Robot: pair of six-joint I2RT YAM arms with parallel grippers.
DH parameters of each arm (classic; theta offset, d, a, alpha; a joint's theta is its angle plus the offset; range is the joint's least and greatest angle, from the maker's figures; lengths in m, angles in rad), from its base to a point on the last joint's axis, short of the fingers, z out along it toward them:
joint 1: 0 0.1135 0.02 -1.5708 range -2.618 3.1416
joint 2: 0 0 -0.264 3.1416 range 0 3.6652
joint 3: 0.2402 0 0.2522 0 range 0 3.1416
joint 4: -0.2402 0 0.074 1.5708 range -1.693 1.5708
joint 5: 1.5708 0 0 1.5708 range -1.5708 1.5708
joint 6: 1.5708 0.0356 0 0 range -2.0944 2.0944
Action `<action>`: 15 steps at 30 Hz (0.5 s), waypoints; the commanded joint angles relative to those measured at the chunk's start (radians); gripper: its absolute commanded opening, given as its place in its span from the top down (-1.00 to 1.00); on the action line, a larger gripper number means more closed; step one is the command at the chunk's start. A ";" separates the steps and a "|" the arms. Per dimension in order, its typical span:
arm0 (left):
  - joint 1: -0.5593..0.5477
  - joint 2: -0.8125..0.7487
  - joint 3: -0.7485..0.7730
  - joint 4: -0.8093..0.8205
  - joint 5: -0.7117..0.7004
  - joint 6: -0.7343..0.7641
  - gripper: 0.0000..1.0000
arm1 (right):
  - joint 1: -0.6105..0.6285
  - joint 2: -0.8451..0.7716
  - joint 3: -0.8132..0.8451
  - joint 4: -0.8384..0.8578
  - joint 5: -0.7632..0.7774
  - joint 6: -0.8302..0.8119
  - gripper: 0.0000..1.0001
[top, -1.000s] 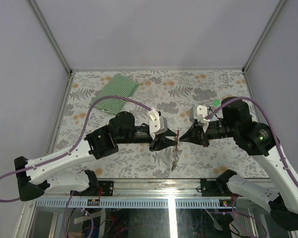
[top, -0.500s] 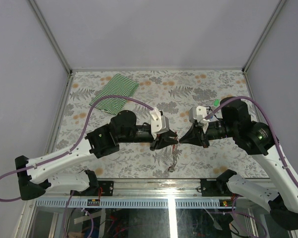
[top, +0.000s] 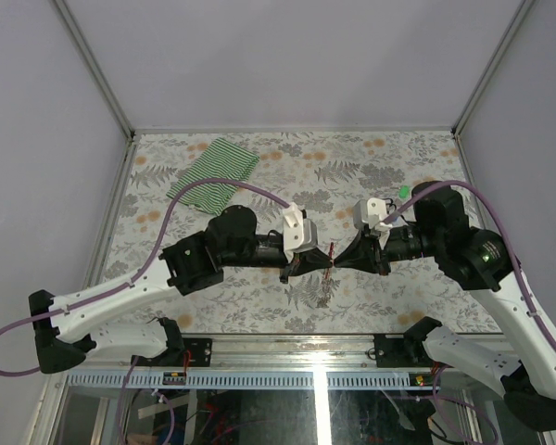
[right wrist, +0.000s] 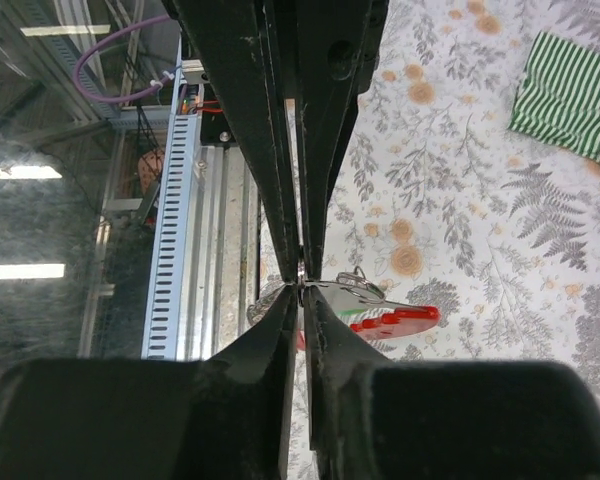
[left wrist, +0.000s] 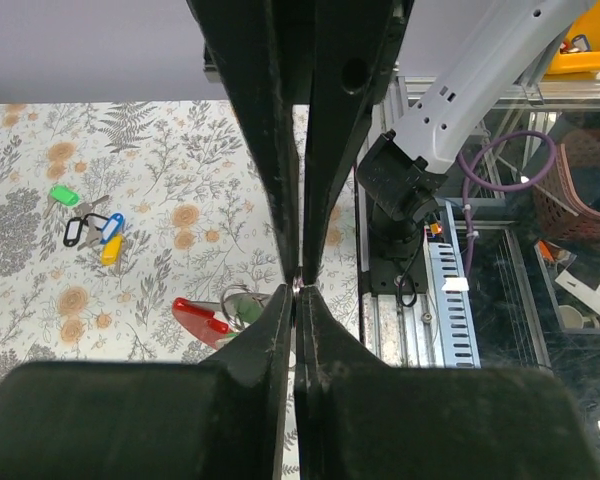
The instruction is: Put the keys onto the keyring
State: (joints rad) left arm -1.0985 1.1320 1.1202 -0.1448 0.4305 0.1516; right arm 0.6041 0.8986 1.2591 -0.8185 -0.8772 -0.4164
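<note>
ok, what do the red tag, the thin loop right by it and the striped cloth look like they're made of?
Red tag: glossy, one even colour, probably moulded plastic.
Thin loop: silvery with bright glints, likely steel wire, though too fine to be sure.
Striped cloth: matte green-and-white with a soft wavy edge, looks like woven fabric.

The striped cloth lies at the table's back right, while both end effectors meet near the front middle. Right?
No. The top external view shows the striped cloth at the back left; the left end effector and right end effector do meet near the front middle.
</note>
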 commanded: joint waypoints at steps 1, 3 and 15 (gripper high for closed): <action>0.006 -0.049 -0.013 0.113 -0.013 -0.041 1.00 | 0.002 -0.053 -0.001 0.146 -0.028 0.052 0.63; 0.010 -0.080 -0.054 0.187 -0.016 -0.077 1.00 | 0.003 -0.094 -0.024 0.238 -0.005 0.097 0.48; 0.052 -0.266 -0.321 0.712 -0.085 -0.313 1.00 | 0.002 -0.278 -0.291 0.944 0.077 0.460 0.23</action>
State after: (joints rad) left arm -1.0618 0.9119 0.8551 0.2375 0.3862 -0.0505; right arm 0.6041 0.6117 1.0164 -0.1837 -0.8200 -0.1143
